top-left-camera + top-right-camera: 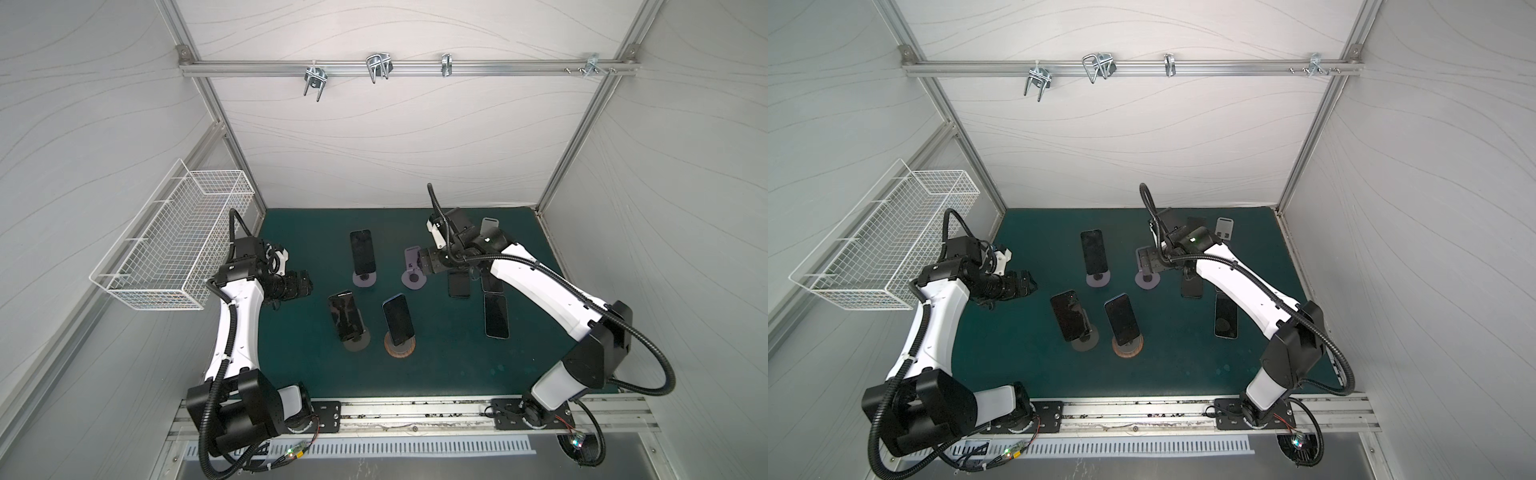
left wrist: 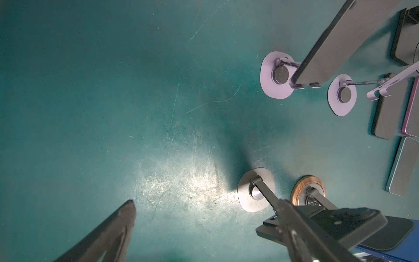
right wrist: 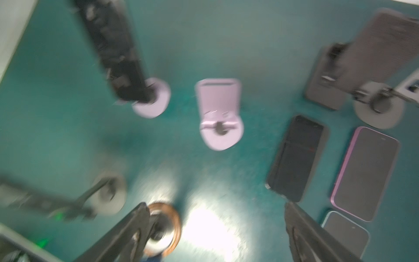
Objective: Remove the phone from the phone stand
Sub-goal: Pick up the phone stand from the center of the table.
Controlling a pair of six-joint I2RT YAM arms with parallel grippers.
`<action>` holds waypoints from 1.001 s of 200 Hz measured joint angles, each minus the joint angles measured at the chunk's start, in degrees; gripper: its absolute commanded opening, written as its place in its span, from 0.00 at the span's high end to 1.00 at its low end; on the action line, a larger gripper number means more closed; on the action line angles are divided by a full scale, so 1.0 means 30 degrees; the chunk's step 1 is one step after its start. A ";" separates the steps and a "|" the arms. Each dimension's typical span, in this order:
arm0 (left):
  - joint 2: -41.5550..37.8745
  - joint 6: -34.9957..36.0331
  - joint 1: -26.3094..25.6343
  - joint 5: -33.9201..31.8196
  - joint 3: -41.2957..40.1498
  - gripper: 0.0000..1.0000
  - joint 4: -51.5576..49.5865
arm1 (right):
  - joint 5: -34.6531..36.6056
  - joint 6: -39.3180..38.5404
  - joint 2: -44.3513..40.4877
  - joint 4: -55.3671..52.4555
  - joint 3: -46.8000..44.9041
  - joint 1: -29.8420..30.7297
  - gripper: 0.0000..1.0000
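Three dark phones lean on stands in both top views: one [image 1: 362, 257] on a purple stand [image 1: 365, 280], one [image 1: 344, 316] on a grey stand [image 1: 356, 344], and a blue-edged one [image 1: 398, 320] on a wood-ringed stand [image 1: 400, 348]. A second purple stand [image 3: 218, 113] holds nothing. My right gripper [image 3: 216, 211] hovers above the mat close to that bare stand [image 1: 413, 278], open wide with nothing between its fingers. My left gripper [image 2: 207, 208] is open too and holds nothing. It hangs at the left of the mat [image 1: 306, 284], beside the grey stand's base [image 2: 256, 192].
Three phones lie flat on the green mat to the right [image 1: 459, 284] [image 3: 365, 172] [image 1: 496, 315]. Another stand [image 1: 490, 226] is at the back right behind my right arm. A white wire basket [image 1: 174, 257] hangs on the left wall.
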 measured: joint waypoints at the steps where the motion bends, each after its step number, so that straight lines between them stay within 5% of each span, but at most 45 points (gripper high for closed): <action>1: 0.0000 0.0000 0.0000 0.0000 0.0007 0.01 -0.0007 | -0.0015 0.0007 -0.0029 -0.0044 0.0000 0.0080 0.06; 38: 0.0051 -0.0007 0.0000 -0.0007 0.0022 0.01 -0.0007 | -0.0262 0.0066 -0.0787 -0.0466 -0.0321 0.1333 0.05; 84: 0.0146 -0.0007 0.0000 -0.0007 0.0022 0.01 -0.0007 | -0.0918 0.0095 -0.0634 0.0510 -0.1545 0.0117 0.03; 200: 0.0262 0.0000 0.0000 -0.0124 0.0022 0.01 0.0000 | -0.0911 -0.0641 0.6943 0.4240 0.1494 -0.1377 0.01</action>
